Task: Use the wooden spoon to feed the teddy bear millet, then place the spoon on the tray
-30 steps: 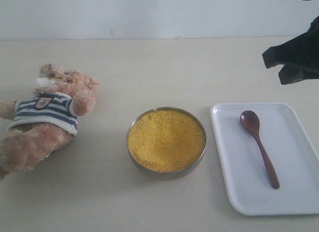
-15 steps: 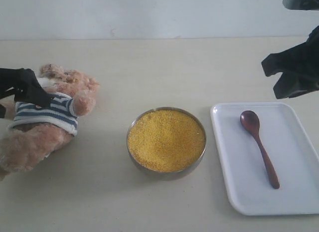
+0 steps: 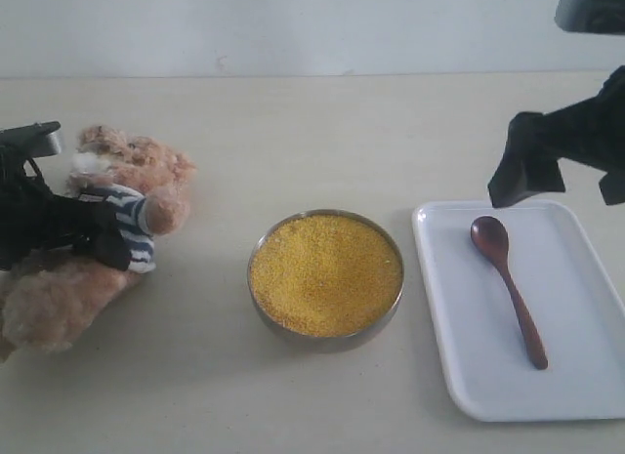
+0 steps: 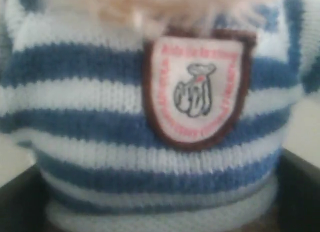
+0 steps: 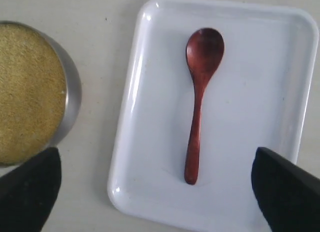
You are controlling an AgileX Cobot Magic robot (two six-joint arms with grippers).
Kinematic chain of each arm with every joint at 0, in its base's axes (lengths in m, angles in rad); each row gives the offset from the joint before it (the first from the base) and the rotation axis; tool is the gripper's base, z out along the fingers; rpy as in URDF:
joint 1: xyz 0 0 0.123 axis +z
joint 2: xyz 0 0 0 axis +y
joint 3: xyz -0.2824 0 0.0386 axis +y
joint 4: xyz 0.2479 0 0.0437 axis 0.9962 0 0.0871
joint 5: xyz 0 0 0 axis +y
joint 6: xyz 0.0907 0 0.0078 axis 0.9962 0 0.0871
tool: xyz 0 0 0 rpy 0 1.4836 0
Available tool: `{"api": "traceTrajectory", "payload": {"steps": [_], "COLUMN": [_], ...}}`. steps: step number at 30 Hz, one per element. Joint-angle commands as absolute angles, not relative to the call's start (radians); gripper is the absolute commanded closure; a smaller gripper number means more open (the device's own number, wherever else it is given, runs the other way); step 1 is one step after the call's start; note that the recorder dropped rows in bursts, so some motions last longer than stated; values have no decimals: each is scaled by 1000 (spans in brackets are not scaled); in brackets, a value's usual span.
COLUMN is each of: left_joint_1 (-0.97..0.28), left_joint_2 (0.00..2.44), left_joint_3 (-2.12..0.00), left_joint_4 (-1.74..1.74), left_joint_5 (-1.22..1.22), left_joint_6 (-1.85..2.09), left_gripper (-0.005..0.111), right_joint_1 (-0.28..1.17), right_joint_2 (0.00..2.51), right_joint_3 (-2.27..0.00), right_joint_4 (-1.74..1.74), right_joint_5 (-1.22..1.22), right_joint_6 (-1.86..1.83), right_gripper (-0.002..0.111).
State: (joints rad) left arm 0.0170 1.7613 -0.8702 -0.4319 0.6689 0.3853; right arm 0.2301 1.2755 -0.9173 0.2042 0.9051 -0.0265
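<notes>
The teddy bear (image 3: 146, 171) lies on its back at the table's left. My left gripper (image 3: 109, 241) is down over its striped shirt (image 4: 100, 107). The striped shirt (image 4: 195, 92) fills the left wrist view, and the dark fingers (image 4: 15, 204) stand wide apart, either side of the torso. The wooden spoon (image 3: 508, 283) lies in the white tray (image 3: 449, 366) at the right, bowl end towards the far side. My right gripper (image 3: 525, 176) hangs open above the tray and holds nothing. In the right wrist view the spoon (image 5: 197, 102) lies between its spread fingers (image 5: 282, 189). The millet (image 3: 325, 273) fills the metal bowl.
The metal bowl (image 3: 322, 342) stands at the table's middle, between bear and tray, a short gap from the tray's left rim (image 5: 131, 92). A pale wall runs along the table's far edge.
My left arm has come in from the left and settled over the bear's chest. The right gripper has barely moved. Spoon, bowl and tray have not moved.
</notes>
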Motion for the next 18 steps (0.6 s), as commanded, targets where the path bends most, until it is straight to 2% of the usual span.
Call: {"api": "traceTrajectory", "payload": {"steps": [1,2,3,5,8,9,12,14,17,18], "left_joint_1": [10,10,10,10,10,6,-28,-86,-185,-204], "left_joint_2": [1759,1748,1738,1711,1667,1651,1608,1576,1559,1554], "left_joint_3": [-874,-874,-874,-874,-874,-874,-874,-874,-874,-874], "left_joint_4": [-402,-408,-412,-414,-410,-410,-392,-326,-235,-219], "left_joint_5": [717,728,731,728,747,760,768,787,811,822], "left_joint_6": [384,404,428,420,448,479,531,584,584,581], "left_gripper": [75,98,101,103,103,103,103,103,103,103], "right_joint_1": [233,233,233,233,233,233,233,233,233,233], "right_joint_2": [1266,1266,1268,1272,1300,1317,1374,1433,1527,1544], "right_joint_3": [-812,-795,-777,-758,-758,-758,-758,-758,-758,-758], "right_joint_4": [152,132,114,68,25,22,22,22,22,24], "right_joint_5": [843,827,812,790,792,797,783,735,696,696], "right_joint_6": [0,6,11,18,16,16,21,43,57,53], "right_gripper": [14,15,17,27,49,52,46,46,62,62]}}
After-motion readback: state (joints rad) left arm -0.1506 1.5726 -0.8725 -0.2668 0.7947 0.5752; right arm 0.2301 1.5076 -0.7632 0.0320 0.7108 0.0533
